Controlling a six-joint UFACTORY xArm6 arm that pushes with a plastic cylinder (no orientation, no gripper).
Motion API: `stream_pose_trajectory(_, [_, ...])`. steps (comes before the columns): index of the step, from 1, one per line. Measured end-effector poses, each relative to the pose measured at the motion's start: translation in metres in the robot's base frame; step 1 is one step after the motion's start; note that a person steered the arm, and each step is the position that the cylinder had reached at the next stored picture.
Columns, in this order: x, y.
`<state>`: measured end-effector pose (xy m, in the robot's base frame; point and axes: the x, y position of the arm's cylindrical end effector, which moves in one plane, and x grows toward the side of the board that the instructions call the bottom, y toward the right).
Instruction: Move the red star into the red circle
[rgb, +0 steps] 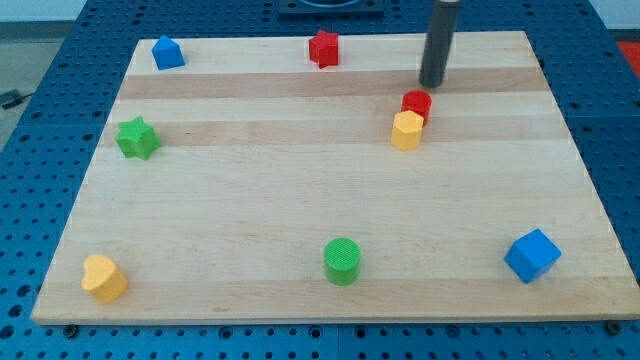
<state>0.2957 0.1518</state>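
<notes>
The red star (323, 48) sits near the view's top edge of the wooden board (250, 200), a little left of centre. The red circle (417, 103) lies to its lower right, touching a yellow block (406, 131) just below it. My tip (432, 85) stands just above and slightly right of the red circle, well to the right of the red star.
A blue house-shaped block (167, 53) is at the top left, a green star (136, 138) at the left, a yellow heart (103, 278) at the bottom left, a green circle (342, 261) at the bottom centre, a blue cube (531, 256) at the bottom right.
</notes>
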Motion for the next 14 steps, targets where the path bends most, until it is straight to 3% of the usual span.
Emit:
stream_pose_trajectory(2, [-0.032, -0.012])
stream_pose_trajectory(5, [0.001, -0.235])
stream_pose_trajectory(6, [-0.037, -0.249])
stream_pose_trajectory(8, [-0.099, -0.198])
stream_pose_trajectory(9, [-0.089, -0.147])
stream_pose_trajectory(10, [-0.050, -0.110])
stream_pose_trajectory(11, [-0.046, -0.097])
stream_pose_trajectory(12, [-0.101, -0.098])
stream_pose_trajectory(13, [-0.103, -0.124])
stream_pose_trajectory(14, [-0.102, -0.191])
